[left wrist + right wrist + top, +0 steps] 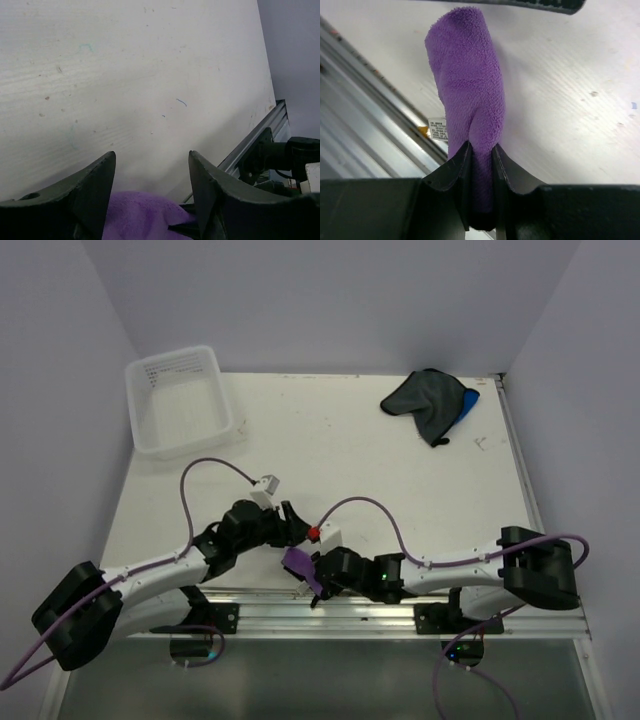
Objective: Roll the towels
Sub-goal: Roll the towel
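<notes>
The purple towel [297,563] is rolled into a short tube at the near edge of the table, between the two arms. My right gripper [481,150] is shut on one end of that purple roll [467,85], which sticks out ahead of the fingers with its white label showing. My left gripper [152,159] stands open over the roll's other end; the purple cloth [140,216] lies low between its fingers, which do not press it. The dark grey towel [425,400] and the blue towel [466,403] lie bunched together at the far right.
A clear plastic tub [180,400] stands at the far left corner. The metal rail [340,602] runs along the table's near edge, right under the roll. Purple cables [215,468] loop above both arms.
</notes>
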{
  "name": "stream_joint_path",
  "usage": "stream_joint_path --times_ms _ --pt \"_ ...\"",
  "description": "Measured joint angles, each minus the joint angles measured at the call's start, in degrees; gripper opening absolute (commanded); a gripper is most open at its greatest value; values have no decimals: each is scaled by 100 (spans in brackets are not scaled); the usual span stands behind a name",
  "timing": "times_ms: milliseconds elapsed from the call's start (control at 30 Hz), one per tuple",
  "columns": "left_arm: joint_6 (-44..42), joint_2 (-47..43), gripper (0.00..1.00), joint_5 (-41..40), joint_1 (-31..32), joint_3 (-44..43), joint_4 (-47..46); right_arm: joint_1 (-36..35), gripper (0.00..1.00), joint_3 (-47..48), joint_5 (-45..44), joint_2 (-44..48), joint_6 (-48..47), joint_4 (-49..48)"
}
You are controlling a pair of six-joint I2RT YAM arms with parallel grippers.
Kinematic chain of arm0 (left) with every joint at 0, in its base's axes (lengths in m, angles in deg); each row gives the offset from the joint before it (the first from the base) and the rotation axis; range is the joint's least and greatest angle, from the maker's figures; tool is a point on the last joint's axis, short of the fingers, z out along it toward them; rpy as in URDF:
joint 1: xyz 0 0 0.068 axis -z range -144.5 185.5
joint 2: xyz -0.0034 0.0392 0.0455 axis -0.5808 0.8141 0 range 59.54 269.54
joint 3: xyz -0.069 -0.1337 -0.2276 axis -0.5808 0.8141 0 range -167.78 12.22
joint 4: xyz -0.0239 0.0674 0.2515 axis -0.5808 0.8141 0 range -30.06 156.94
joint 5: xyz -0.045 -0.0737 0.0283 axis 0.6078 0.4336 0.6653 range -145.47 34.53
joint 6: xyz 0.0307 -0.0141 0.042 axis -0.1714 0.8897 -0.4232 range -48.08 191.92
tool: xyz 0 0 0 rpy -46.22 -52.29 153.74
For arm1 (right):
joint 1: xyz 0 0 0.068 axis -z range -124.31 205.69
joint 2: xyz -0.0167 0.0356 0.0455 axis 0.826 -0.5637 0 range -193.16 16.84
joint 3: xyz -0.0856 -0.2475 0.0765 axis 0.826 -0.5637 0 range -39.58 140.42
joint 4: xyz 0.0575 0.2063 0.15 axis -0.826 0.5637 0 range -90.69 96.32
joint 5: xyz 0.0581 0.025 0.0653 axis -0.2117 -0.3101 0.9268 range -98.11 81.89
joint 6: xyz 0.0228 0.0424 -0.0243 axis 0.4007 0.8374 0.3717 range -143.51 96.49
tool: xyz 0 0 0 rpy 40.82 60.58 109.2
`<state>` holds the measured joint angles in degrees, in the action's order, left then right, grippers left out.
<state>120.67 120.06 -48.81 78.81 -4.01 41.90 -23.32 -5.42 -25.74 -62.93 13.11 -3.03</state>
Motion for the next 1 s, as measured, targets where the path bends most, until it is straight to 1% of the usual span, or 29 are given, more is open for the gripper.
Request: stream_joint_path --times_ms 67,167,267,400,500,633,800,933,1000 --pt "-7 -59 99 7 0 -101 168 -142 0 92 -483 -4 2 227" --pt "72 -83 100 33 -2 -190 387 -402 0 334 -1309 -170 26 568" --pt "125 -74 100 74 -4 -245 680 -645 0 658 -1982 -577 72 767" --pt "151 57 99 81 -7 -577 1386 -994 0 1043 -2809 -1161 208 949" --pt "168 138 99 70 -4 -994 2011 -1182 0 1134 -3285 -1370 450 1051" --pt "186 229 99 -28 -4 -1624 2949 -1241 0 1298 -3703 -1541 800 1384" --pt "210 310 100 -326 -7 -2153 3945 -1250 0 1456 -4048 -1746 1115 1742" --pt "378 339 100 -343 -4 -2205 4358 -1252 0 1631 -4277 -1932 1311 2011" --pt "479 387 100 -284 -4 -2159 4395 -1257 0 1703 -4339 -2002 1368 2094"
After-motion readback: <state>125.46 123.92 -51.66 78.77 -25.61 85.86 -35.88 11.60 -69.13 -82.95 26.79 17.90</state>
